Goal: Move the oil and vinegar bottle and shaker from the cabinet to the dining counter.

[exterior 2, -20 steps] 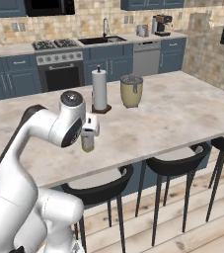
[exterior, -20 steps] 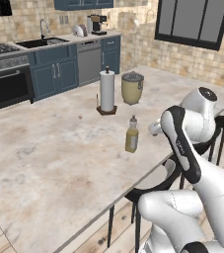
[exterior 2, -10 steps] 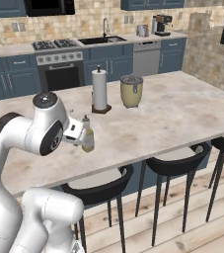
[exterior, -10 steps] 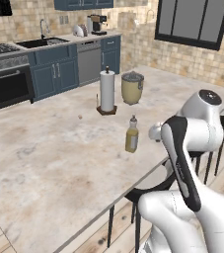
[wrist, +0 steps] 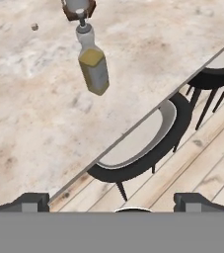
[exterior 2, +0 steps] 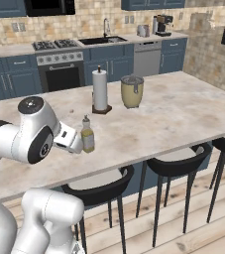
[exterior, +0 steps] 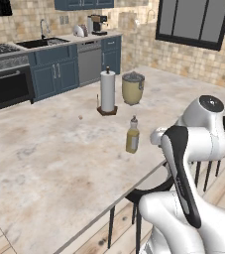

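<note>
The oil and vinegar bottle [exterior: 132, 135] [exterior 2: 87, 134] [wrist: 93, 63] stands upright on the dining counter [exterior: 44, 158] [exterior 2: 183, 109] [wrist: 29, 113], near its front edge. It holds yellow-olive liquid and has a pale stopper. My gripper [wrist: 113, 202] [exterior 2: 78, 145] is open and holds nothing. It hangs just off the counter's front edge, a short way back from the bottle and pointing at it. My own forearm covers the hand in the left base view. The shaker is out of view.
A white paper towel roll [exterior: 107, 92] [exterior 2: 100, 90] and a beige lidded pot [exterior: 133, 88] [exterior 2: 132, 91] stand behind the bottle. A tiny brownish speck [exterior: 80, 117] [wrist: 34, 26] lies on the stone. Dark stools [exterior 2: 183, 158] [wrist: 138, 143] line the front edge. A sink and stove run along the back wall.
My hand has drawn back from the bottle toward the counter's front edge, jaws still wide. The bottle has stayed upright where it was.
</note>
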